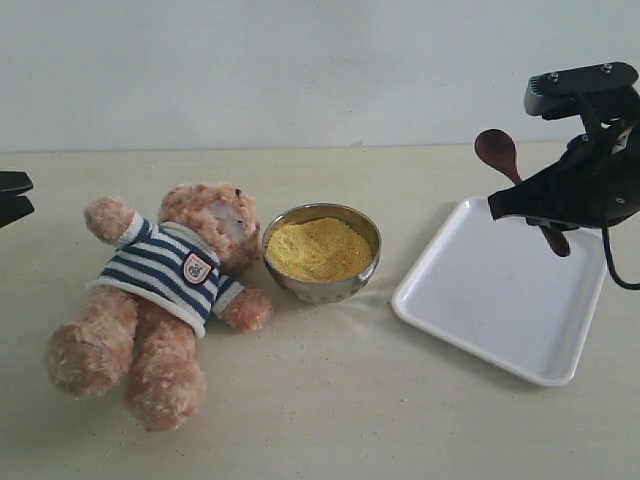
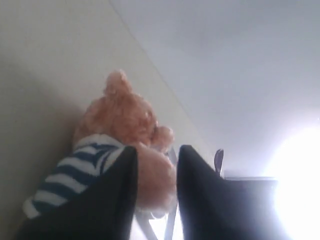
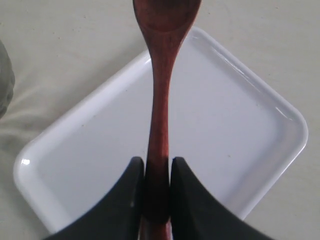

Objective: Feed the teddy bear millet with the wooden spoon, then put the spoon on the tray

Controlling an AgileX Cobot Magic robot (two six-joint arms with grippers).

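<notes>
The teddy bear (image 1: 170,300) lies on its back at the left of the table, its head towards the steel bowl (image 1: 322,288) heaped with yellow millet (image 1: 318,248). My right gripper (image 1: 505,205) is shut on the handle of the wooden spoon (image 1: 497,152) and holds it in the air over the white tray (image 1: 480,300). In the right wrist view the spoon (image 3: 159,100) runs straight out from the gripper (image 3: 157,162), with the tray (image 3: 225,125) below. My left gripper (image 2: 156,152) is open and empty at the far left, apart from the bear (image 2: 125,115).
The pale tabletop (image 1: 340,400) stretches in front of the bear, bowl and tray. A light wall (image 1: 300,70) stands behind the table. The tray sits at an angle on the right, with the bowl's grey edge (image 3: 4,80) beside it.
</notes>
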